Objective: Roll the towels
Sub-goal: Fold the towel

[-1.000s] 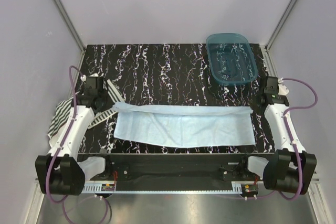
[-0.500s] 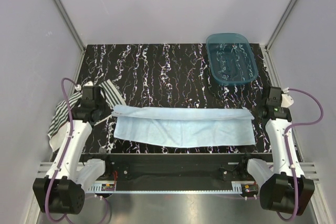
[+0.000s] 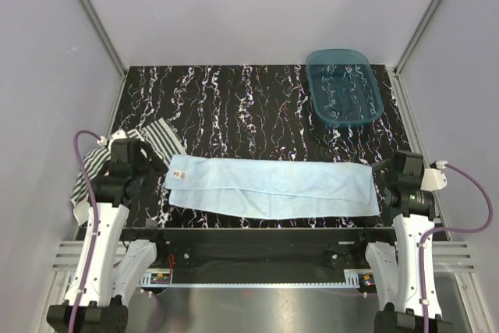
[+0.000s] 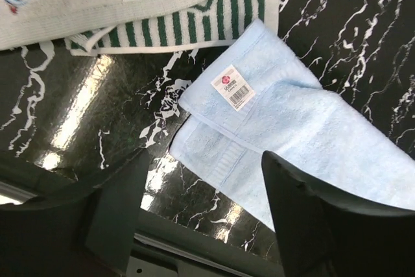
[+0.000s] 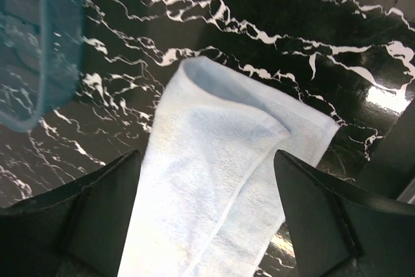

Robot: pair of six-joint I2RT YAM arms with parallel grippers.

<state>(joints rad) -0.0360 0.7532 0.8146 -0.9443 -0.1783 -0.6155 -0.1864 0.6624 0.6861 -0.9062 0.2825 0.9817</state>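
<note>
The light blue towel [image 3: 269, 187] lies folded into a long strip across the near part of the table [image 3: 234, 99], its long axis running left to right. Its left end carries a small printed label [image 4: 232, 87]. That end sits directly below the left gripper [image 4: 206, 160], whose fingers stand apart and hold nothing. The right end, a soft doubled fold, lies below the right gripper [image 5: 206, 157], which is also spread wide and empty.

Each arm is therefore over its own short end, and neither is clearly nearer. A roll would probably start at one short end and travel along the strip toward the other, with the fingers dropping straight down to pinch the edge beneath them.

The striped towel [image 3: 160, 136] lies at the left rim, partly draped off the table. Its edge meets the blue strip's far left corner, so a roll begun there might snag it. The teal tub [image 3: 343, 87] sits well apart in the far right corner.
</note>
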